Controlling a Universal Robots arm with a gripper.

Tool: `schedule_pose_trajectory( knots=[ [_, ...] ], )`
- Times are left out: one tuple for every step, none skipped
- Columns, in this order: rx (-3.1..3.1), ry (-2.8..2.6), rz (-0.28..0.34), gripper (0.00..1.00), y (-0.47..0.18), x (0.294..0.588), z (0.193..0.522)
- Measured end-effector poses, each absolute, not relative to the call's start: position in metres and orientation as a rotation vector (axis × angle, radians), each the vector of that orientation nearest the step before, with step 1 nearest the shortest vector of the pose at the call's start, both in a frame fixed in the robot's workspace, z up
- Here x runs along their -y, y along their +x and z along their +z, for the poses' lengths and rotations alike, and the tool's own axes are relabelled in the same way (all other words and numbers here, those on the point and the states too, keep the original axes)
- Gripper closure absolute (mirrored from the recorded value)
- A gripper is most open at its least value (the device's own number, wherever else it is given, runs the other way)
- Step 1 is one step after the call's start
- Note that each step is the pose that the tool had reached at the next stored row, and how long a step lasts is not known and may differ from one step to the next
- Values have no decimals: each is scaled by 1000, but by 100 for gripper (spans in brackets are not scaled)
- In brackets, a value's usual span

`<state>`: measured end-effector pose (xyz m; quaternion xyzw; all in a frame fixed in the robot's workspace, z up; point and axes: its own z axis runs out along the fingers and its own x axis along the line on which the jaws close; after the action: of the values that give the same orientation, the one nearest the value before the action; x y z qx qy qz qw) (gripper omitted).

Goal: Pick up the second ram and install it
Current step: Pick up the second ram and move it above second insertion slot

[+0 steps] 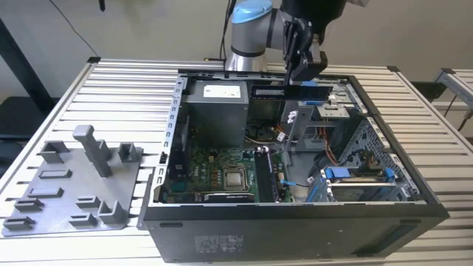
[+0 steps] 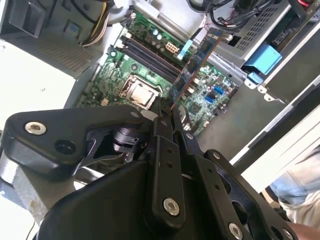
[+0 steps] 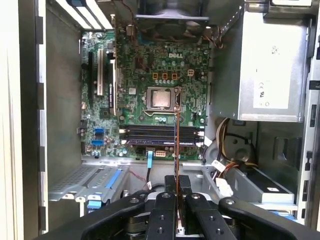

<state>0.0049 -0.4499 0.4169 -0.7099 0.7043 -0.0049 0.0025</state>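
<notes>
Memory stick in the air, that is what you notice: the second ram point(image 1: 267, 91) hangs over the far part of the open computer case point(image 1: 296, 233), above its rim and close to the grey power-supply box point(image 1: 214, 111) inside that case. The end effector point(image 1: 302, 75) reaches down from over the case with its fingers drawn narrow, clamped on the stick near its middle, so the dark board juts out level to both the left and the right of the fingers in the exterior view. In the second wrist view the second ram point(image 2: 197, 60) runs straight out from the end effector point(image 2: 166, 111), with the green motherboard point(image 2: 112, 75) on the case's floor well beyond it. In the first wrist view the stick point(image 3: 176, 150) shows edge-on as a thin line out from the end effector point(image 3: 177, 188), crossing in front of the memory slots point(image 3: 160, 135); it sits in none of them. Beside the case, on the exterior view's left, a grey holder tray point(image 1: 74, 183) lies on the slatted tabletop point(image 1: 118, 94).
</notes>
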Motion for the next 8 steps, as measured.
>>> schedule_pose_trajectory(
  knots=[
    [-2209, -2227, -16, 86, 5, 449, 417],
    [-2209, -2227, -16, 86, 5, 448, 417],
    [-2209, -2227, -16, 86, 5, 447, 417],
    [-2209, -2227, -16, 86, 5, 446, 417],
    [-2209, -2227, -16, 86, 5, 446, 417],
    [-2209, -2227, -16, 86, 4, 445, 417],
    [-2209, -2227, -16, 86, 4, 445, 417],
    [-2209, -2227, -16, 86, 4, 445, 417]
  ],
)
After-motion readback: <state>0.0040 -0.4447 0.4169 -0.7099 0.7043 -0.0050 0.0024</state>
